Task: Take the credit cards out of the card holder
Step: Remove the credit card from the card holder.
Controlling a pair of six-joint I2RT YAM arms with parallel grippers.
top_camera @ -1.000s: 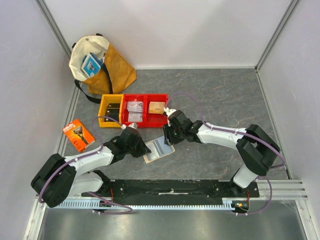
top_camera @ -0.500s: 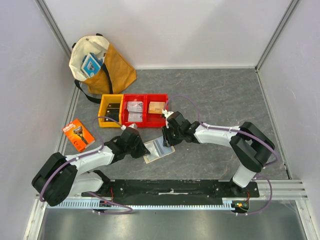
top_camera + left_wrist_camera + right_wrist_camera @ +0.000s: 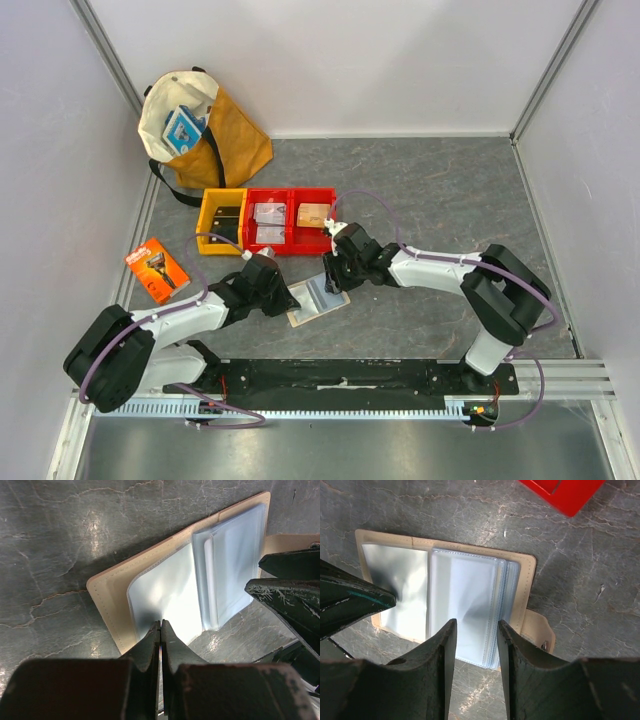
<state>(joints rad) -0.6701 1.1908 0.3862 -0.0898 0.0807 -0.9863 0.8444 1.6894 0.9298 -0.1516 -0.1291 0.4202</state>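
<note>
The fingers of the left gripper (image 3: pixel 160 626) are pressed together, with their tips at the near edge of a pale blue-grey clear plastic sleeve (image 3: pixel 165 592). Whether a sheet of it is caught between them cannot be told. That sleeve belongs to the small beige-tan folding card holder (image 3: pixel 107 597), which is laid open and flat directly ahead of these tips. Its stitched cover is shown around the sleeve. Beyond the tips and to their right, a thicker stack of clear sleeves (image 3: pixel 232 560) is seen.

The right gripper (image 3: pixel 476 625) is spread, with a clear gap left between its fingers, and the near edge of the sleeve stack is framed in that gap. Contact with the plastic cannot be confirmed. Just right of its right-hand finger, the holder's snap tab (image 3: pixel 540 632) is laid out on the dark grey stone-patterned table (image 3: pixel 580 580). Whether the credit cards lie inside the sleeves cannot be told.

Farther out, beyond both grippers, a red plastic bin (image 3: pixel 300 249) and a yellow plastic bin (image 3: pixel 220 250) are set side by side, touching. An orange razor package (image 3: pixel 157 270) is seen left of the left arm. A yellow and cream cloth bag (image 3: pixel 205 125) is placed past the bins.
</note>
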